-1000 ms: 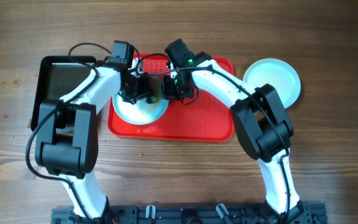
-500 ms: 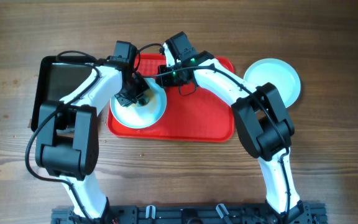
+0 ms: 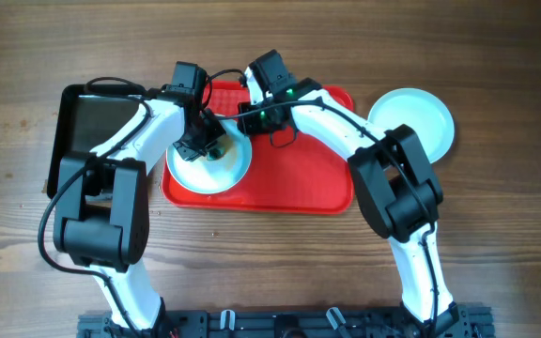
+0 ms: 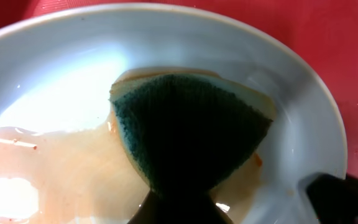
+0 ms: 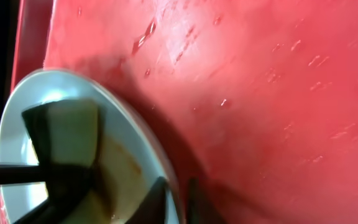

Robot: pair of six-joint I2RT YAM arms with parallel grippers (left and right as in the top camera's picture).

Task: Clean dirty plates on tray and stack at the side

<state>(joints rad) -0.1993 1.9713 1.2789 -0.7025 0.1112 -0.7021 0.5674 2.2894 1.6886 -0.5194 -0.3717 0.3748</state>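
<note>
A pale plate [image 3: 205, 174] with smeared orange-brown sauce sits on the left part of the red tray [image 3: 299, 178]. My left gripper [image 3: 212, 148] is shut on a green sponge [image 4: 191, 124] and presses it onto the plate's wet inside [image 4: 61, 93]. Its fingers [image 4: 179, 208] show only as a dark shape at the bottom edge. My right gripper [image 3: 249, 120] is shut on the plate's far right rim. In the right wrist view its fingers [image 5: 180, 199] pinch the rim of the plate [image 5: 120, 155]. A clean white plate [image 3: 411, 117] lies on the table right of the tray.
A glossy black tray [image 3: 92, 122] lies on the wooden table left of the red tray, under my left arm. Both arms meet above the red tray's back left part. The red tray's right half [image 5: 260, 93] is bare.
My right gripper has moved back and left to the plate's rim and closed on it. My left gripper with the sponge has shifted slightly on the plate.
</note>
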